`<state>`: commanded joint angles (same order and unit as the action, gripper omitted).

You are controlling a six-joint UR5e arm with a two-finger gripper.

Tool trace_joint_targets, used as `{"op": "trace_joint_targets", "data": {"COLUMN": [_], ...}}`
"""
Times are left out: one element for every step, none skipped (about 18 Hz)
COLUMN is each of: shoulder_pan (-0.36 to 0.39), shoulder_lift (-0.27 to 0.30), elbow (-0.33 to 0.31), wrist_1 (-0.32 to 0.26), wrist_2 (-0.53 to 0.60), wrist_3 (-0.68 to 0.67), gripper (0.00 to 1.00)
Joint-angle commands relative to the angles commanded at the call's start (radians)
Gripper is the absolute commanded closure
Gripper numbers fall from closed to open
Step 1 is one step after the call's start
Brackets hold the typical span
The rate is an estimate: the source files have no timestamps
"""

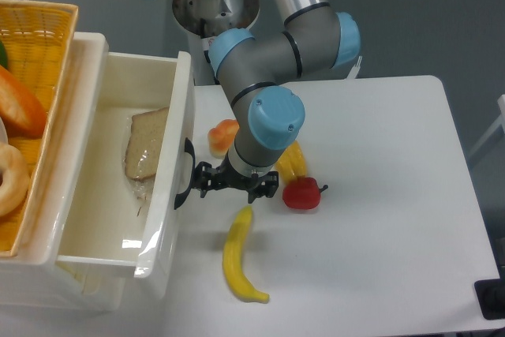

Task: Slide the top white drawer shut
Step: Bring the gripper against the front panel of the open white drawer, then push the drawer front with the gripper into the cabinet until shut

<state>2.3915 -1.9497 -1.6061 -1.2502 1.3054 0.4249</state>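
At the far left of the frame a yellow wicker basket (35, 53) with bread items is seen on top of the cabinet. Just right of it, filling the left third of the picture, the top white drawer (95, 226) is pulled well out, with a wrapped slice of bread (147, 145) lying inside against the front panel. The black arched handle (186, 173) is mounted on the outer face of that panel, at middle height of the frame.

Directly right of the handle, the gripper (203, 181) is held well above the table (394, 195), its left tip touching or almost touching the handle; true contact cannot be settled from this view. The fingers appear to be spread somewhat, with nothing held between them.

The step in hand is judged to be the push on the drawer front. It would be done best if the panel were pressed near its middle, at or beside the handle, so that the drawer is not skewed on its runners. The push should be kept straight toward the left edge of the frame, level and steady, and stopped once the panel meets the cabinet.

Further right, an orange bun (222, 135), a banana (237, 255) at lower centre, and a red pepper (303, 193) lie clear of the drawer's path and should be left undisturbed.
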Motion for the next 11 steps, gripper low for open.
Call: {"op": "trace_joint_targets", "data": {"shoulder_pan": [-0.002,-0.002,-0.003,-0.009,-0.017,-0.023,-0.031,-0.037,-0.046,-0.052,-0.058], "shoulder_lift": [0.0,0.002,0.002,0.005,0.005,0.006,0.006,0.006,0.008,0.008,0.009], "elbow": [0.0,-0.002,-0.002,-0.002,-0.002,0.0,-0.002,-0.002,0.0,0.0,0.0], "wrist_1": [0.0,0.0,0.0,0.0,0.0,0.0,0.002,0.0,0.002,0.002,0.002], "wrist_2": [0.0,-0.002,-0.002,-0.002,-0.002,-0.003,-0.002,-0.002,-0.002,-0.003,-0.003], "wrist_3": [0.0,0.0,0.0,0.0,-0.008,-0.018,-0.024,-0.026,-0.026,-0.028,-0.037], "gripper": [0.0,0.0,0.0,0.0,0.0,0.0,0.0,0.0,0.0,0.0,0.0]}}
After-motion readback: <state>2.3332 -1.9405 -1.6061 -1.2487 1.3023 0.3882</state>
